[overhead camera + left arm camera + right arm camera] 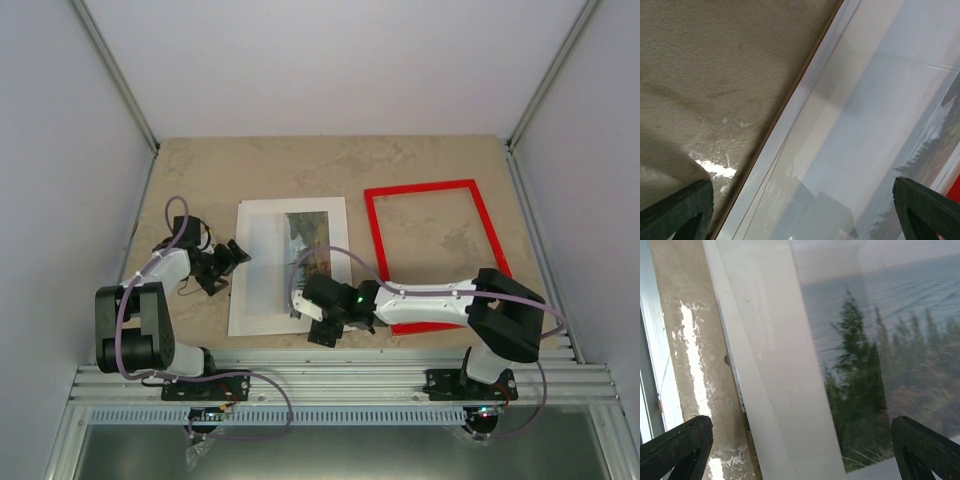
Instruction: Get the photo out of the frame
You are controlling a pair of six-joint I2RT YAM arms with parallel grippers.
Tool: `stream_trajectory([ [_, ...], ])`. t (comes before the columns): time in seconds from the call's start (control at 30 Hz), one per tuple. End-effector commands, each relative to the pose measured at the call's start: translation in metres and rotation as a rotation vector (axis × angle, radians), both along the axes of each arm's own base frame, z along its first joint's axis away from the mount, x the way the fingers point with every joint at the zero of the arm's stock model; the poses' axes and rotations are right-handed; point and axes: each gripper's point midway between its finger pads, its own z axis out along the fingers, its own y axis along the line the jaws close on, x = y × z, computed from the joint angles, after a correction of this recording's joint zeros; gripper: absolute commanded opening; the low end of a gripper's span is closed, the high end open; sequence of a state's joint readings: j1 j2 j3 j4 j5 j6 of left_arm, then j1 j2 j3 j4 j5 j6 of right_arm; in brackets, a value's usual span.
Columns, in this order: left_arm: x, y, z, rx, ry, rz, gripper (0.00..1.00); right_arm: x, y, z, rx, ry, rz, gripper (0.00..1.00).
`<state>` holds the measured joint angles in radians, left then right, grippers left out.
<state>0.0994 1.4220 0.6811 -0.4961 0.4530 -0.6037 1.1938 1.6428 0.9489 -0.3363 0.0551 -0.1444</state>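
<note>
The red frame [421, 187] lies flat and empty on the right of the table. To its left lies the white mat [262, 270] with the photo [312, 240] showing trees inside its window. My left gripper [237, 252] hangs open over the mat's left edge. In the left wrist view its fingers [680, 210] straddle that edge, and the photo [935, 150] shows at far right. My right gripper [312, 322] is open over the stack's near right corner. The right wrist view has the mat [780, 390] and the photo's green trees [865, 365] between the fingertips [927, 450].
A thin brown backing board edge [785, 105] shows under the mat. My right forearm [430, 300] crosses the frame's near left corner. An aluminium rail [340, 385] runs along the near table edge. White walls [60, 150] enclose the sides and back.
</note>
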Motion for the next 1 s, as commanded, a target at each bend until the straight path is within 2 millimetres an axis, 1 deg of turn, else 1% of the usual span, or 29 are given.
stream_trajectory([
  [0.0, -0.008, -0.005, -0.008, -0.018, 0.029, -0.022, 1.00, -0.003, 0.007, -0.007, -0.055, -0.062, 0.060, 0.98],
  [0.17, -0.009, -0.012, -0.009, -0.019, 0.031, -0.045, 1.00, 0.001, 0.004, -0.021, -0.111, -0.098, 0.055, 0.98],
  [0.4, -0.006, -0.019, -0.010, -0.024, 0.030, -0.062, 1.00, 0.024, -0.005, -0.031, -0.166, -0.200, -0.007, 0.98],
  [0.63, 0.013, -0.024, -0.002, -0.025, 0.005, -0.079, 1.00, 0.047, -0.008, -0.033, -0.168, -0.224, -0.075, 0.98],
  [0.7, 0.019, -0.023, -0.003, -0.016, 0.001, -0.078, 1.00, 0.057, -0.010, -0.034, -0.164, -0.226, -0.102, 0.98],
  [0.77, 0.027, -0.020, -0.002, -0.002, -0.002, -0.076, 1.00, 0.064, -0.010, -0.032, -0.170, -0.222, -0.118, 0.98],
  [0.83, 0.034, -0.019, 0.002, 0.007, -0.008, -0.078, 1.00, 0.065, -0.007, -0.024, -0.165, -0.209, -0.116, 0.98],
  [0.9, 0.038, -0.015, 0.009, 0.035, -0.023, -0.075, 1.00, 0.059, -0.001, -0.014, -0.134, -0.182, -0.098, 0.98],
  [0.97, 0.037, -0.009, 0.018, 0.075, -0.035, -0.070, 1.00, 0.052, 0.001, -0.005, -0.101, -0.141, -0.088, 0.98],
])
